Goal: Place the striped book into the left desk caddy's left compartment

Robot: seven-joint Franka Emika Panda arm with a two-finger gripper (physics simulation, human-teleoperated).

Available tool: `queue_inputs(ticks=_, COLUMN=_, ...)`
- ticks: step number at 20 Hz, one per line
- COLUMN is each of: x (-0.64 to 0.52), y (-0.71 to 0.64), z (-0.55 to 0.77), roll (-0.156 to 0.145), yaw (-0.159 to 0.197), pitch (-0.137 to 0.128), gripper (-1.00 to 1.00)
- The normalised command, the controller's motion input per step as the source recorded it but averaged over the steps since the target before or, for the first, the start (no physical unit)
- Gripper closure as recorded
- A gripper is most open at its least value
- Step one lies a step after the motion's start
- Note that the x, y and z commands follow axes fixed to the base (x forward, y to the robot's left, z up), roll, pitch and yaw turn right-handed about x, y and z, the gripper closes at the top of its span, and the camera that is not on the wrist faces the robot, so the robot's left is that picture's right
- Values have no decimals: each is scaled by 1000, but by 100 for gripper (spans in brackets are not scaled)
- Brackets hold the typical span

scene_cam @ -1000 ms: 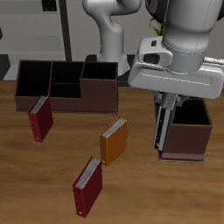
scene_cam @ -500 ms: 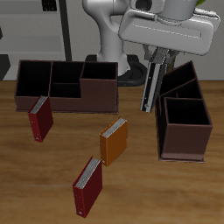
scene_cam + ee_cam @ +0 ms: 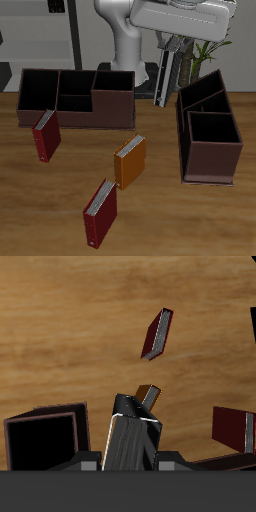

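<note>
Between the end effector (image 3: 171,48) fingers hangs the striped book (image 3: 163,78), upright.

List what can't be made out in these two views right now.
- Jaws' contact with the striped book: exterior view, hidden by the hand body above; wrist view, the book covers it.
- Left desk caddy: wrist view, cut off by the frame edge, compartments not identifiable.
- Inside the left compartment: exterior view, too dark to see the floor.
- Dark red book's cover: wrist view, too small and blurred.
</note>
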Motion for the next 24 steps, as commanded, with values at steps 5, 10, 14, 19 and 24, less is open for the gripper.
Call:
queue_inputs(ticks=5, x=-398, y=-86, z=41, roll=-34, yaw=8, pitch=-5, gripper=100)
queue_inputs(ticks=10, x=-406, y=95, z=1, roll=-2, yaw=38, pitch=-65, gripper=100)
queue_inputs(ticks=14, x=-289, y=139, z=-167, roll=9, yaw=42, pitch=-1, gripper=100)
queue_inputs(ticks=19, x=-347, y=136, z=32, roll=7, yaw=35, pitch=-15, gripper=100)
queue_inputs(ticks=24, x=-533, y=192, z=127, roll=39, yaw=21, pitch=-28, gripper=100)
